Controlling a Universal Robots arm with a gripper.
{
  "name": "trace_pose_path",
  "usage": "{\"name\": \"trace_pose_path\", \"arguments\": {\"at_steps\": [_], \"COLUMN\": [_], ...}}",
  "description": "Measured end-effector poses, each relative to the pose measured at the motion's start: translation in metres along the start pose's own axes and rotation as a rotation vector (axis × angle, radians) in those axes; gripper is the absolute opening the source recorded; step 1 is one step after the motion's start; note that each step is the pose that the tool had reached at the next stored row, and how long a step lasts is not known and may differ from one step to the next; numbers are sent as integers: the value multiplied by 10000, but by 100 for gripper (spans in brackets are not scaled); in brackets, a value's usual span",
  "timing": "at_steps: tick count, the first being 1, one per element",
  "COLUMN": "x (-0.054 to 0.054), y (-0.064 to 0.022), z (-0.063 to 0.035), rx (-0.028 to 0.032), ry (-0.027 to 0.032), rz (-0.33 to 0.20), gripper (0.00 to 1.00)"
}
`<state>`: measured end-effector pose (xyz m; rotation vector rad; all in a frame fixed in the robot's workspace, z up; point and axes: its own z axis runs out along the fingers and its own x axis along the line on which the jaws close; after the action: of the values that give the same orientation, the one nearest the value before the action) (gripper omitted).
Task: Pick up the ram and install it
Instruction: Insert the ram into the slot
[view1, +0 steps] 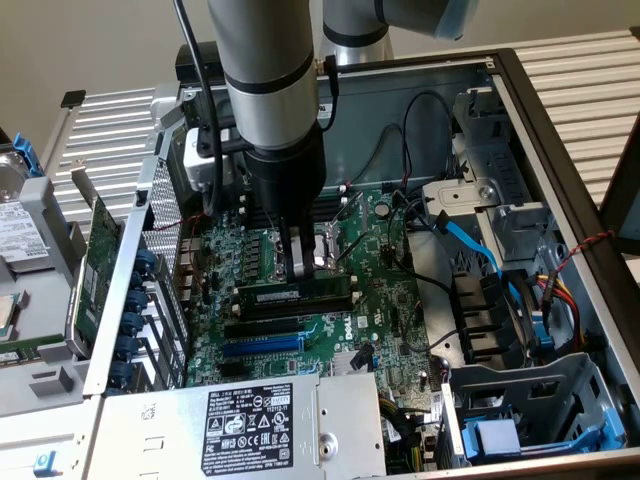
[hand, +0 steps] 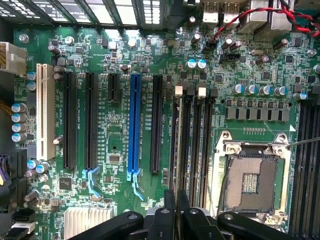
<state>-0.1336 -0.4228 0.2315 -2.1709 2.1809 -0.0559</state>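
Note:
The ram (view1: 295, 297) is a long dark green stick with a pale label strip. It stands on edge in a black memory slot on the green motherboard (view1: 385, 300), inside the open computer case. My gripper (view1: 303, 268) comes straight down on its middle, and the black fingers reach its top edge. In the wrist view the ram (hand: 178, 140) shows edge-on as a thin line along the slot beside the empty slots. There my gripper (hand: 176, 200) has its black fingers nearly together, pinching that edge.
The open CPU socket (hand: 252, 182) lies right beside the memory slots. A blue expansion slot (hand: 134, 125) and black ones sit on the other side. The power supply (view1: 250, 425), a blue cable (view1: 470, 245) and a drive cage (view1: 530, 400) crowd the case. A green card (view1: 95, 260) stands outside it.

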Motion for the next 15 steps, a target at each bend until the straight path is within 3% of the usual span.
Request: {"name": "trace_pose_path", "arguments": {"at_steps": [15], "x": [-4], "y": [3], "z": [23], "rx": [0], "ry": [1], "rz": [1], "gripper": [13]}}
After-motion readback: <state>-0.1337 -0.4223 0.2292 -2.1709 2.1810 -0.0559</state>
